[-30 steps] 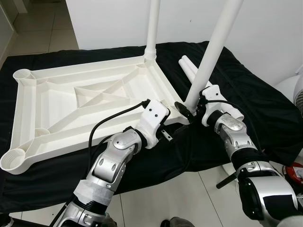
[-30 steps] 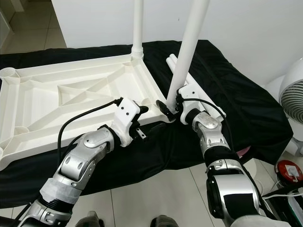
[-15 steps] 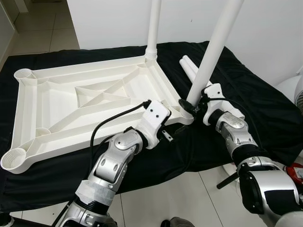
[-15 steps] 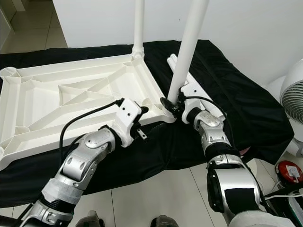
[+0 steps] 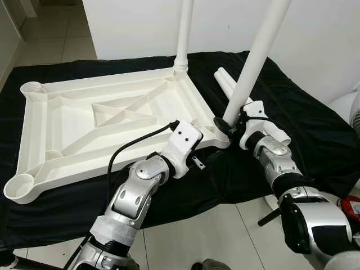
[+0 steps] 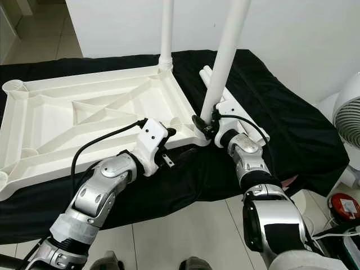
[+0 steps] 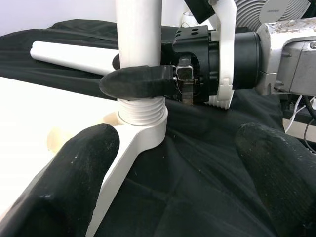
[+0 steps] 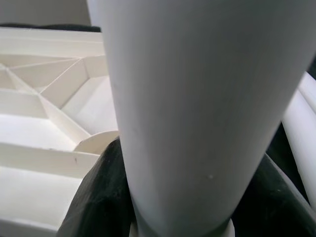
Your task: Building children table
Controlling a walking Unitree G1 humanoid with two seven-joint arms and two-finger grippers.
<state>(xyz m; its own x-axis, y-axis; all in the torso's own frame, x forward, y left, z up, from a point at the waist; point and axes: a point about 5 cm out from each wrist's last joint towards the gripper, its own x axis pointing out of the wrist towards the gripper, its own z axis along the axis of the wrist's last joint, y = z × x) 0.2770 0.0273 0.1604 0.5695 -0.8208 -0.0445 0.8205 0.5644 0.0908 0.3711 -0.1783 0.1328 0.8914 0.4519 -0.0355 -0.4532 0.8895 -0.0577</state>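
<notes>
Right pincer (image 5: 229, 125) clamped on the white leg (image 5: 254, 62) just above its threads; left pincer (image 7: 168, 163) apart beside the tabletop (image 5: 101, 121) corner; leg looks slightly more upright than before, probably threading into the socket.

White tabletop (image 5: 107, 121), underside up, on black cloth (image 5: 315, 124). Two legs upright: far corner leg (image 5: 183, 34); near corner leg (image 5: 256, 59), gripped at base by right gripper (image 5: 225, 126). Left gripper (image 5: 198, 147) at near edge; spare legs (image 5: 225, 84) beyond.
</notes>
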